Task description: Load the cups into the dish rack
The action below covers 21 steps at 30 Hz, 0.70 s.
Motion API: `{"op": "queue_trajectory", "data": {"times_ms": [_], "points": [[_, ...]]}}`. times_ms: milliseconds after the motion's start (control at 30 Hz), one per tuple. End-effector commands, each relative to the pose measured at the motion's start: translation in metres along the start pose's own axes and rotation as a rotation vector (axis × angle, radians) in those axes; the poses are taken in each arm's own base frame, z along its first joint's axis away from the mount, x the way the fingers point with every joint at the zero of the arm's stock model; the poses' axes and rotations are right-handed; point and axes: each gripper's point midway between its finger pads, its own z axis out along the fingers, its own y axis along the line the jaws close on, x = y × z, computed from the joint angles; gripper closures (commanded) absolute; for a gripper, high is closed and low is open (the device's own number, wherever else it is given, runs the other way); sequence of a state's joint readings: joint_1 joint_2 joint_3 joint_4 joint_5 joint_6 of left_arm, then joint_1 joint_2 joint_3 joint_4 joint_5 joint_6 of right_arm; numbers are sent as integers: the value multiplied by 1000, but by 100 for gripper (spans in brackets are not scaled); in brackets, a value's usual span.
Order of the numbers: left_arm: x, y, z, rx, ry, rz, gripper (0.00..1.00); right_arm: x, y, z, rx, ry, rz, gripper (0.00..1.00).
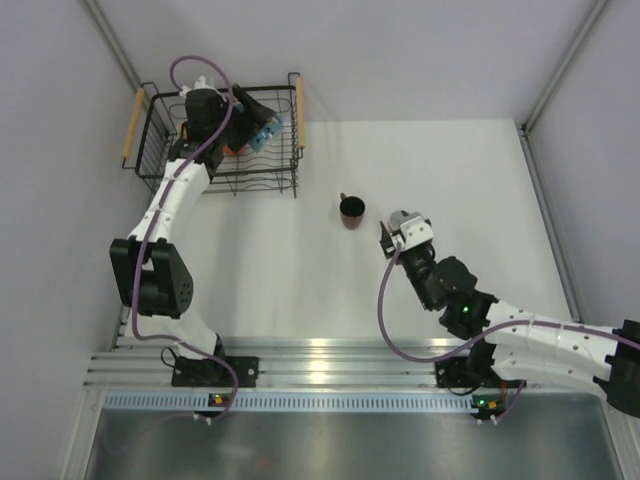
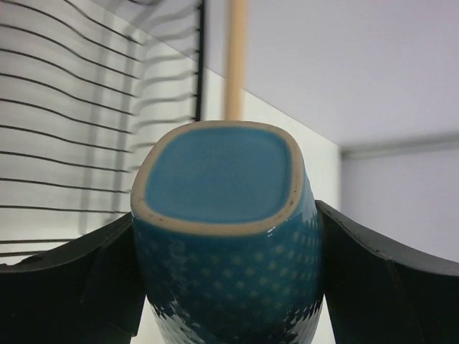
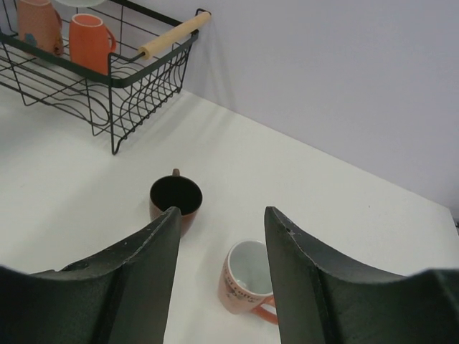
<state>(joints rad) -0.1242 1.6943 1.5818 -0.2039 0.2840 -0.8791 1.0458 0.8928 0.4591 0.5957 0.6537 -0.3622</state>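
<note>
The black wire dish rack stands at the far left. My left gripper is over its right half, shut on the light blue cup, whose base faces the left wrist camera. An orange cup and a salmon-pink cup stand in the rack. The dark brown cup stands upright mid-table, also in the right wrist view. My right gripper is open, above and apart from a second salmon-pink cup with a white inside, standing upright.
The rack's wooden handles run along its left and right sides; the right one shows in the left wrist view. Grey walls close in the table at the back and both sides. An aluminium rail carries the arm bases.
</note>
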Motion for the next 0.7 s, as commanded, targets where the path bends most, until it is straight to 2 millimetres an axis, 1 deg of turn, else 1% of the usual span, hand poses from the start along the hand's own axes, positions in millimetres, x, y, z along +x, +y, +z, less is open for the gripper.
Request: {"op": "queue_trajectory", "data": {"times_ms": [0, 33, 100, 133, 167, 200, 233, 267, 300, 367, 400, 433, 500, 533, 567, 600, 667], "points": [[-69, 23, -29, -200, -283, 235, 100, -11, -13, -2, 44, -52, 69, 49], [-73, 31, -28, -233, -301, 246, 100, -10, -14, -3, 45, -51, 67, 49], [-85, 55, -26, -326, -347, 260, 100, -5, -17, -6, 51, -48, 66, 49], [-89, 62, -25, -357, -361, 268, 100, -5, -18, -7, 55, -50, 70, 49], [-91, 73, -19, -393, -368, 288, 100, -4, -19, -8, 55, -51, 76, 48], [-100, 79, -21, -438, -408, 295, 100, -8, -22, -10, 59, -64, 90, 48], [-103, 85, -18, -464, -416, 303, 100, -10, -24, -11, 59, -75, 100, 48], [-103, 98, -10, -502, -408, 325, 100, -11, -24, -12, 55, -81, 108, 48], [-110, 101, -9, -536, -429, 334, 100, -15, -28, -14, 62, -93, 119, 47], [-113, 114, -6, -597, -431, 354, 100, -15, -30, -16, 65, -93, 126, 47], [-112, 125, 2, -637, -415, 361, 100, -18, -33, -18, 66, -103, 135, 47], [-115, 135, 0, -690, -434, 368, 100, -20, -34, -19, 69, -106, 144, 47], [-115, 153, 2, -753, -436, 382, 100, -24, -36, -22, 63, -115, 160, 47], [-117, 160, 0, -786, -450, 380, 100, -25, -36, -23, 57, -117, 164, 47], [-119, 166, -1, -801, -458, 371, 100, -30, -39, -25, 57, -130, 181, 47], [-118, 174, 2, -816, -456, 363, 100, -29, -38, -27, 47, -119, 177, 47], [-125, 183, -1, -845, -481, 340, 100, -32, -37, -29, 26, -130, 184, 47]]}}
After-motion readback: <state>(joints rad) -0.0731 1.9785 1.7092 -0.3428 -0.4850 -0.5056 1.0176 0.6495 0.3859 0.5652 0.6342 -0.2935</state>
